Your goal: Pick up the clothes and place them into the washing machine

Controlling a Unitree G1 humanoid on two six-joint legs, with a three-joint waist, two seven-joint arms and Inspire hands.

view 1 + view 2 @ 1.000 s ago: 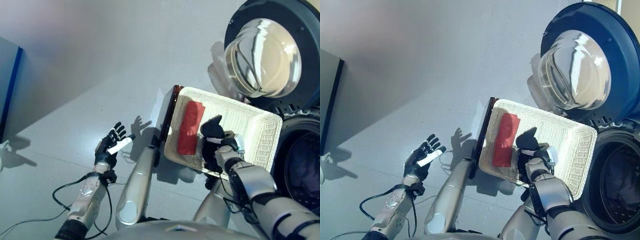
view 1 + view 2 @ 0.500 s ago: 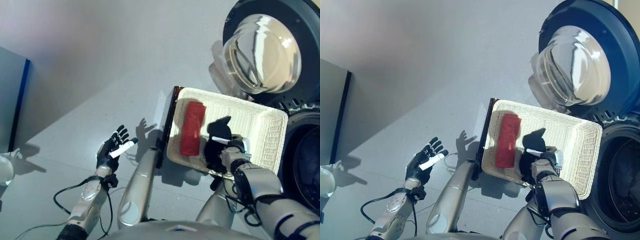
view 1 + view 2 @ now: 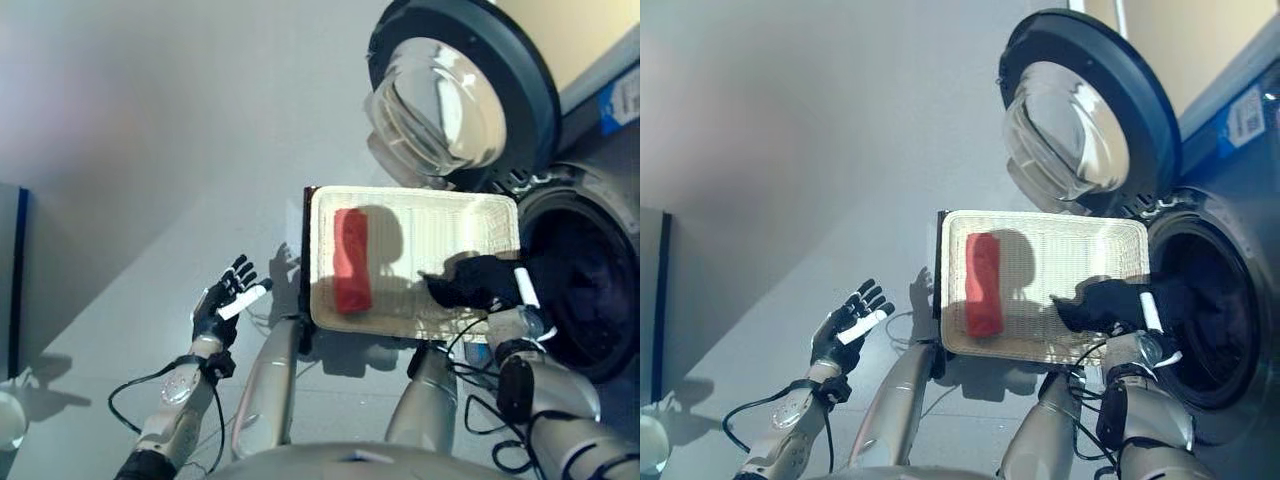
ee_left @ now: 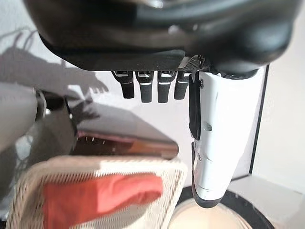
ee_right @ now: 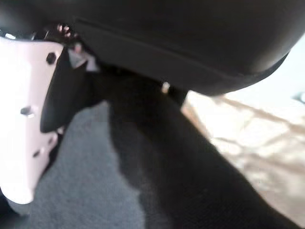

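Right hand (image 3: 1110, 305) grips dark cloth (image 3: 462, 285) | basket (image 3: 1040, 345) edge beside drum opening (image 3: 1205, 310)

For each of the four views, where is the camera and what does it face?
Left eye view: on the head, looking down at the white basket, red cloth, dark cloth, washing machine; both arms show.
Right eye view: same scene from slightly aside; left hand open over the floor.
Left wrist view: along the left hand toward basket and red cloth.
Right wrist view: very close on the right hand and dark cloth.
Shared: basket, red cloth.
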